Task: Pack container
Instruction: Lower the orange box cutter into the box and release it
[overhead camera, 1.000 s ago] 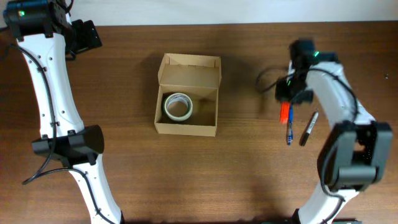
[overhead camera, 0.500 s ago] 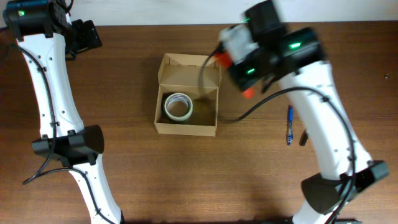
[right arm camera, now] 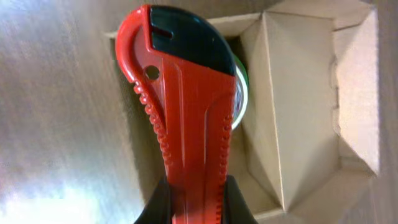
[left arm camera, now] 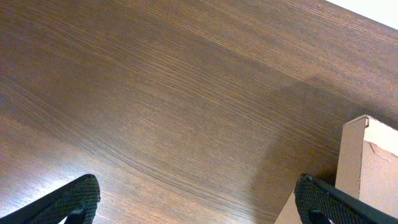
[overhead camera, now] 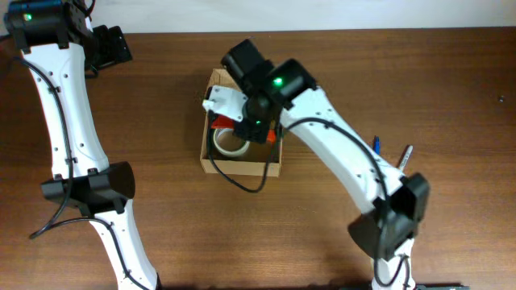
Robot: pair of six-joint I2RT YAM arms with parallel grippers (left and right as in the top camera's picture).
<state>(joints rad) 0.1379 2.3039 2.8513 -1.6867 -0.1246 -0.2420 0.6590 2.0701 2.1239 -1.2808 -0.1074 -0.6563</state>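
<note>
The container (overhead camera: 240,165) is an open brown cardboard box in the table's middle, its flap lid up at the back. A tape roll (overhead camera: 230,143) lies inside it. My right gripper (overhead camera: 242,125) hovers over the box, shut on a red box cutter with a black tip (right arm camera: 186,106); the cutter (overhead camera: 222,123) shows red in the overhead view. In the right wrist view the box (right arm camera: 298,112) and part of the tape roll (right arm camera: 239,99) lie below the cutter. My left gripper (left arm camera: 199,205) is open and empty over bare table at the far left, the box's corner (left arm camera: 367,162) beside its right finger.
A blue pen (overhead camera: 376,143) and a black marker (overhead camera: 404,156) lie on the wooden table to the right of the box, partly hidden by my right arm. The left arm's base stands at the left front.
My right arm has carried the red cutter left from the pens' spot to above the open box. The left arm has not moved.
</note>
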